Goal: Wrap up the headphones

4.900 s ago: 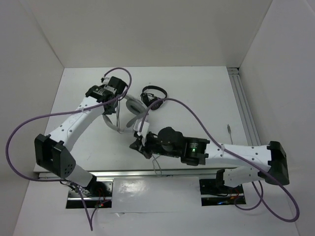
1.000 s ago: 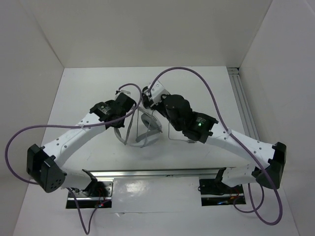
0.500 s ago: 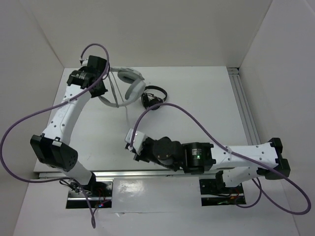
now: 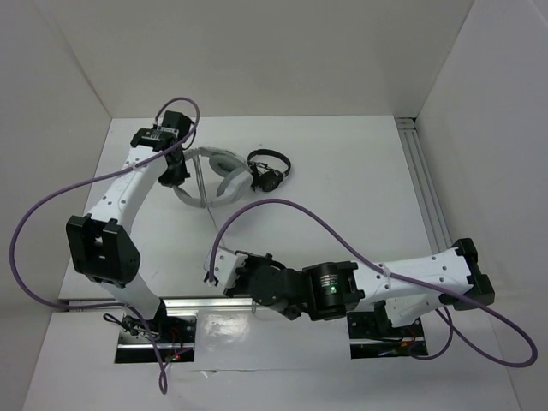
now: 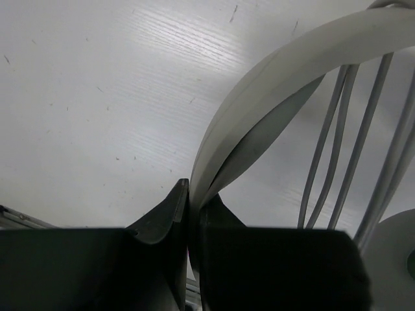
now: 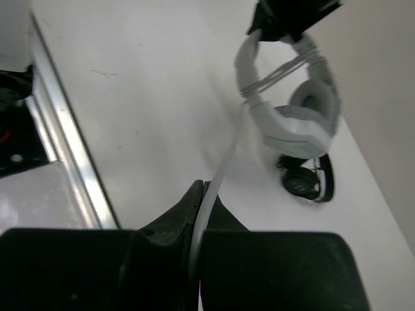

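Two sets are counted on the table: the large grey-white headphones left of centre, and the smaller black headphones just beside one cup. Several strands of the thin grey cable are seen laid across the headband. The headband is clamped between the near-shut jaws of the left gripper. The cable is pinched between the jaws of the right gripper, near the table's front edge, and is drawn taut up to the headband.
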{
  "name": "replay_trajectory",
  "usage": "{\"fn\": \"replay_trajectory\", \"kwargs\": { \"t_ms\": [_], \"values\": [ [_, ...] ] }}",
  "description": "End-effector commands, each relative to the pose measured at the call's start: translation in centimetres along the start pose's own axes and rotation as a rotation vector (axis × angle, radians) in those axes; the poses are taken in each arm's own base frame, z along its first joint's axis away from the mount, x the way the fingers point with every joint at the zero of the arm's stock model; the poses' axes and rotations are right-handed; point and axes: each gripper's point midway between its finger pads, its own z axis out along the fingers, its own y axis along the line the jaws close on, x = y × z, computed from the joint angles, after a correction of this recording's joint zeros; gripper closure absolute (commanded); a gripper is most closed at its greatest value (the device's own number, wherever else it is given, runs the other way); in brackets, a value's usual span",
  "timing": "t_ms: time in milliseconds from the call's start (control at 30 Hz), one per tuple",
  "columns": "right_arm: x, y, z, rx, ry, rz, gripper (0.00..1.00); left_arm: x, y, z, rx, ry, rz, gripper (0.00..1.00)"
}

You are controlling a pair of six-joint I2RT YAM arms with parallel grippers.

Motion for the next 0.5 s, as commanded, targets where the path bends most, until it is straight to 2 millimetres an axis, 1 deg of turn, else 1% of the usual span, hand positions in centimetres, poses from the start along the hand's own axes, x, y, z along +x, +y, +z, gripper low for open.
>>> {"fn": "replay_trajectory", "kwargs": {
  "t_ms": [0, 33, 67, 100, 133, 167, 200, 233, 267, 300, 333, 367, 400, 433, 467],
  "values": [
    [-3.1, -5.1, -1.2, 0.192, -0.064, -0.032, 1.0, -3.0, -2.0, -1.9, 0.094, -0.207, 0.044, 1.0],
    [-3.2, -7.0, -1.5, 0.26, -0.059, -0.034, 1.0, -1.3, -2.4, -1.9, 0.106, -0.195, 0.094, 1.0],
    [-3.3, -8.9, -1.8, 0.307, -0.051, -0.077, 1.0, -0.5, -2.4, -1.9, 0.098, -0.19, 0.123, 1.0],
    [-3.7, -12.0, -2.2, 0.399, -0.057, -0.049, 1.0, 0.8, -2.2, -1.7, 0.089, -0.192, 0.149, 1.0],
    [-3.8, -13.3, -2.1, 0.432, -0.056, -0.061, 1.0, 2.0, -2.5, -1.2, 0.087, -0.171, 0.176, 1.0],
    [-3.9, -15.1, -2.5, 0.482, -0.058, -0.06, 1.0, 2.6, -3.1, -2.1, 0.116, -0.192, 0.194, 1.0],
    [-3.3, -17.6, -2.4, 0.545, -0.028, -0.087, 1.0, 3.0, -3.6, -2.2, 0.131, -0.205, 0.218, 1.0],
    [-3.5, -19.1, -2.5, 0.574, -0.032, -0.084, 1.0, 4.3, -4.0, -2.1, 0.148, -0.188, 0.255, 1.0],
    [-4.1, -20.5, -2.6, 0.596, -0.053, -0.081, 1.0, 5.0, -5.2, -3.1, 0.186, -0.209, 0.288, 1.0],
    [-3.5, -22.7, -2.8, 0.644, -0.034, -0.07, 1.0, 5.7, -5.7, -3.7, 0.204, -0.217, 0.329, 1.0],
    [-3.5, -23.5, -2.6, 0.658, -0.037, -0.064, 1.0, 6.8, -6.1, -3.8, 0.217, -0.213, 0.375, 1.0],
    [-3.7, -24.3, -2.5, 0.657, -0.05, -0.063, 1.0, 7.0, -6.2, -4.3, 0.198, -0.24, 0.395, 1.0],
    [-3.5, -25.0, -2.4, 0.663, -0.049, -0.065, 1.0, 8.3, -7.0, -5.4, 0.224, -0.257, 0.456, 1.0],
    [-2.9, -26.6, -2.5, 0.686, -0.037, -0.065, 1.0, 8.9, -7.2, -5.7, 0.226, -0.266, 0.481, 1.0],
    [-2.7, -27.3, -2.4, 0.692, -0.038, -0.058, 1.0, 9.7, -6.6, -5.6, 0.184, -0.259, 0.518, 1.0]
  ]
}}
